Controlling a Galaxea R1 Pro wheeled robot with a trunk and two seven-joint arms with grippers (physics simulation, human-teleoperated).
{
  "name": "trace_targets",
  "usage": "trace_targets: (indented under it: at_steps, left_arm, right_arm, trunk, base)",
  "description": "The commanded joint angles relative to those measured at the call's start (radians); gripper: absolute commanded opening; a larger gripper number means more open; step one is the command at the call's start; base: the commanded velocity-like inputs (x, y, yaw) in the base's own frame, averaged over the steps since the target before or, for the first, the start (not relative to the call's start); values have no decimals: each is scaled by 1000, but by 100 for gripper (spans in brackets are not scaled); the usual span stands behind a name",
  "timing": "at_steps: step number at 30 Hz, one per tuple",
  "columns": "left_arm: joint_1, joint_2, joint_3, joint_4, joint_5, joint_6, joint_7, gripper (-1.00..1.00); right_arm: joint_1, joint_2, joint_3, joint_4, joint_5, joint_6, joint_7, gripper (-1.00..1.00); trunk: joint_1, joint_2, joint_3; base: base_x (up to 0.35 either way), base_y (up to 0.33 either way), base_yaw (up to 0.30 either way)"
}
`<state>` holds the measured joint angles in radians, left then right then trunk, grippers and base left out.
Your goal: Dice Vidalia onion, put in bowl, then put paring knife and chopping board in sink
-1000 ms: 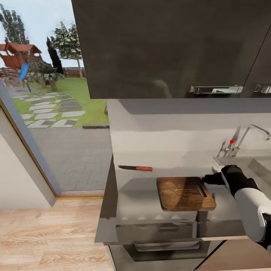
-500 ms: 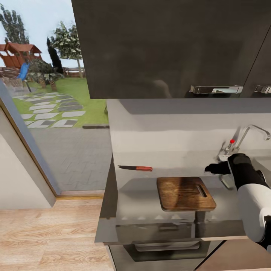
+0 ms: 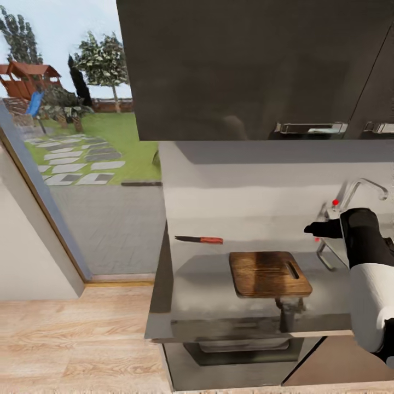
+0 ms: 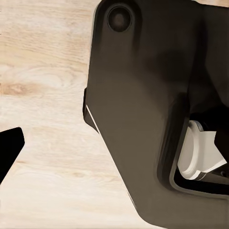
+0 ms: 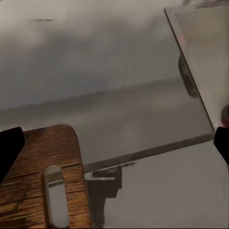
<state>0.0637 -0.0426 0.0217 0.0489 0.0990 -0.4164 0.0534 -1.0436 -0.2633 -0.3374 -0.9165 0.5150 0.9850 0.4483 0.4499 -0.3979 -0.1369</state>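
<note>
The chopping board lies flat near the countertop's front edge, its corner and handle slot also in the right wrist view. Behind it to the left lies the paring knife with its red handle. My right gripper hovers above the counter between the board and the sink, below the tap; its fingers stand wide apart, open. A small reddish patch shows at the sink's edge; I cannot tell whether it is the onion. The bowl is out of view. My left gripper hangs over wooden floor.
A chrome tap with a red knob rises behind my right gripper. Dark wall cabinets hang low over the counter. To the left, a glass door opens onto a garden, and wooden floor lies in front of the counter.
My right gripper has risen from beside the board's right edge up toward the tap. The head camera shifted slightly, moving the whole picture.
</note>
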Motion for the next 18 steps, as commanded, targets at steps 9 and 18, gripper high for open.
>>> trace_targets:
  at_steps: [9,18]
  left_arm:
    - [-1,0,1,2,7,-5,-1,100]
    - [-1,0,1,2,7,-5,-1,100]
  right_arm:
    - [-1,9,0,-3,10,0,12,100]
    - [-1,28,0,-1,10,-2,12,100]
  trunk:
    - [0,-2,-2]
    - [0,-2,-2]
  base:
    - [-282,125,0]
    - [-295,112,0]
